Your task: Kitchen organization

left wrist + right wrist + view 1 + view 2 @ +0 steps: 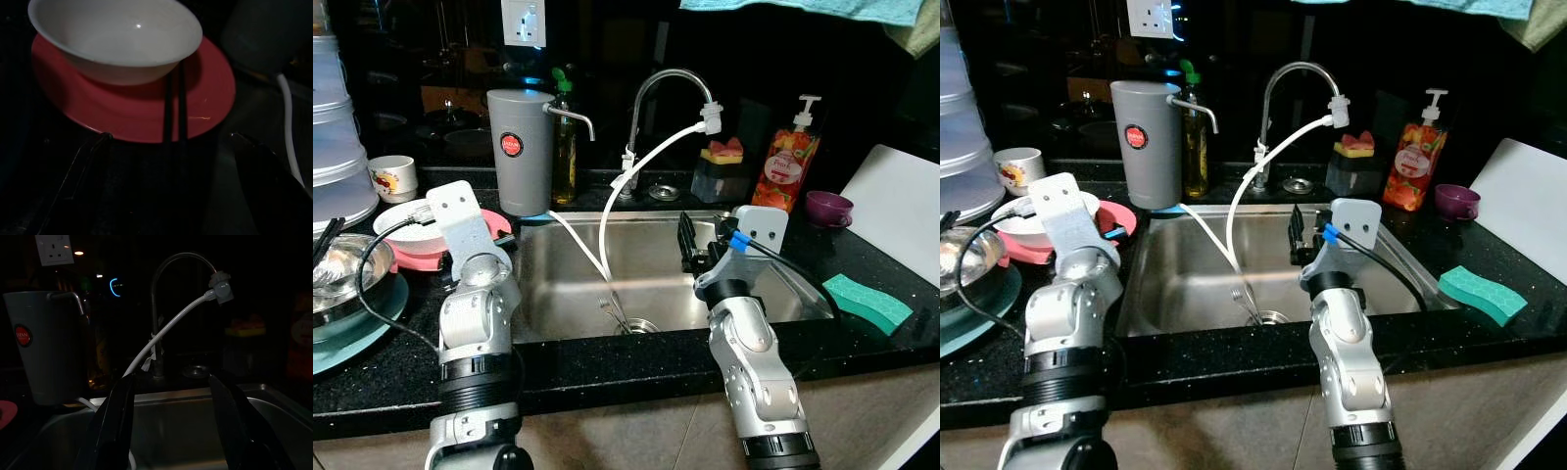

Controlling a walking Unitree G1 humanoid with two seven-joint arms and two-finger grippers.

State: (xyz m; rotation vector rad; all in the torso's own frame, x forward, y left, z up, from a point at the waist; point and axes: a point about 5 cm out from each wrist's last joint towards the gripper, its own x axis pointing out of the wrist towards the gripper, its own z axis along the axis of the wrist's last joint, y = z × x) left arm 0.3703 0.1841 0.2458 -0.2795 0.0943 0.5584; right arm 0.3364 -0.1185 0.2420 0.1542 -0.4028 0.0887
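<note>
A two-armed robot is standing at the front edge of a black stone table [607, 367], facing a steel sink [558, 294] set into it. The left gripper [171, 147] is hovering over the table just left of the sink, its jaws spread wide and holding nothing, pointing at a white bowl [115, 36] sitting on a red plate [142, 105]. A pair of black chopsticks [174, 105] is lying across the plate's near rim, leaning against the bowl. The plate is sitting close to the sink's left edge, with a grey water filter jug [520, 150] standing just behind it.

The right gripper [171, 426] is hanging over the right half of the sink basin, its jaws also wide apart and empty, aimed toward the curved tap [668, 88] and the white hose [641, 171] running down from its spout into the basin. A fork [612, 311] is lying near the drain, and the basin floor around it is leaving open room below the gripper.

To the far left, a steel bowl [347, 269] is resting on a pale plate near a stack of clear containers [335, 127]. Behind the sink, a green-capped bottle [565, 147] and a soap pump bottle [787, 162] are lining the back edge. On the right, a green sponge [867, 302] is lying near the table's front edge beside a white board [901, 206], with a small purple cup [828, 208] behind.
</note>
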